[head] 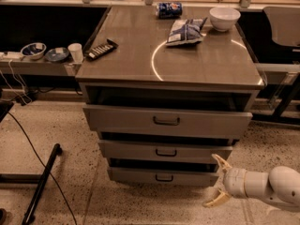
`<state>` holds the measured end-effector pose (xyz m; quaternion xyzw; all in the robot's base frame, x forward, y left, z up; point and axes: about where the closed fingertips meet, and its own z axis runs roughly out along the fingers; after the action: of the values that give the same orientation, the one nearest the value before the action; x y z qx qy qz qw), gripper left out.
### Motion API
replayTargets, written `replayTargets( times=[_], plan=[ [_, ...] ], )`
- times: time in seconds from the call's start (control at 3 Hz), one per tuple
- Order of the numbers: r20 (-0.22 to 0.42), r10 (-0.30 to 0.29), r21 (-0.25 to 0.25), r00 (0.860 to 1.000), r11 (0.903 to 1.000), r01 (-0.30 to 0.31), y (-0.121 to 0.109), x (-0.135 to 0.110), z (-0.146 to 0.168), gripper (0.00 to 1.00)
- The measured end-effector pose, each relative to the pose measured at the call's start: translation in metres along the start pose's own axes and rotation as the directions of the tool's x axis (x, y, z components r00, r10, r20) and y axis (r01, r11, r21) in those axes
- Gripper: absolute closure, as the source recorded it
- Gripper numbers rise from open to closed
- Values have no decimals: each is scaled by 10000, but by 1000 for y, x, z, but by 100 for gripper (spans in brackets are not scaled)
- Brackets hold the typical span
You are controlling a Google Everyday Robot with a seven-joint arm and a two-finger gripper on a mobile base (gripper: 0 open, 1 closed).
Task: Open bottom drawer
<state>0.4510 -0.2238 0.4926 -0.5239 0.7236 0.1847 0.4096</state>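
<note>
A: Gripper first. Where is it, and what state?

B: Gripper (pixel 216 181) is low, below the counter's (pixel 140 69) front right corner. Its fingers (pixel 219 161) are spread, with nothing between them. The arm is cut off by the right frame edge.

A: And the bottom drawer?

B: The bottom drawer (pixel 140 175) is the lowest front under the counter's front edge, with a dark gap above it. The gripper sits just off its right end. I can't tell if the upper finger touches it. Its loop handle (pixel 164 177) is well left of the gripper.

A: Counts?

B: Three drawers. The middle drawer (pixel 136 149) and top drawer (pixel 122 118) sit above it, with one handle each. On the counter there's one wrapped snack bar at the left edge. One chip bag (pixel 185 31) lies toward the back right, one white bowl (pixel 224 18) is at the back right corner, and one can (pixel 168 9) lies at the back edge.

A: Anything hidden?

B: The drawer insides are dark and unreadable. The can label is unreadable too.
</note>
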Motion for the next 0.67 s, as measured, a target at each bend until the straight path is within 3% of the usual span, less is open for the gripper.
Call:
replayTargets(
  times=[0.33,0.67],
  plan=[
    [490,-398,155,9980,9991,391,-11,24,17,0],
    [420,-452,76,9981,9990,449,-9,23,19,0]
  ],
)
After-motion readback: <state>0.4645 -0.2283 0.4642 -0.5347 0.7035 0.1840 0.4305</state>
